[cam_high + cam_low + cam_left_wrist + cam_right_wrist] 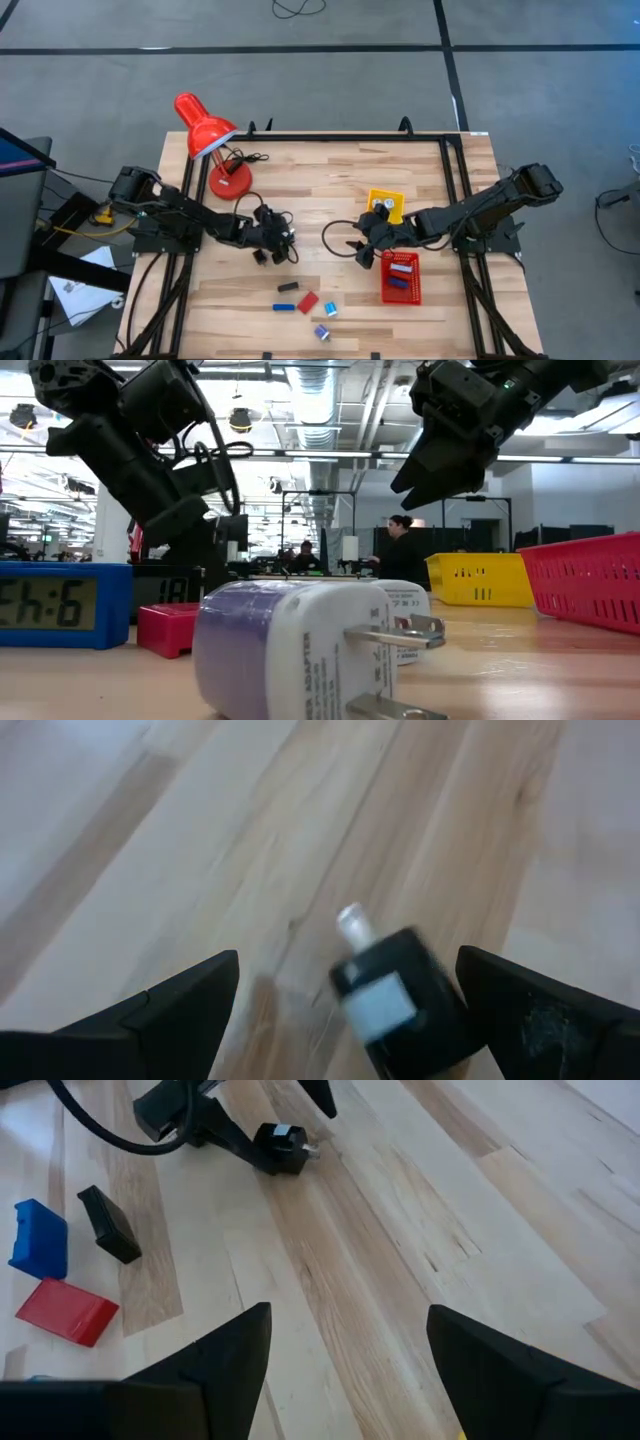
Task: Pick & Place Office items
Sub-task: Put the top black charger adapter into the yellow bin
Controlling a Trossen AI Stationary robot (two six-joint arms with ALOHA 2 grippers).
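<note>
Pale wood table (420, 190): left gripper (345, 995), fingers spread wide and empty, hovers over a black plug-like piece (395, 1005), seemingly lying between them; right gripper (345, 1345) waits, part-open, empty.

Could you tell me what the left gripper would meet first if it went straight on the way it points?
Probably the small black adapter lying on the table, framed between the open left gripper.

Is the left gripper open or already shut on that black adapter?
Open: the left gripper has its fingers spread wide on either side of the black adapter, which lies on the table.
</note>
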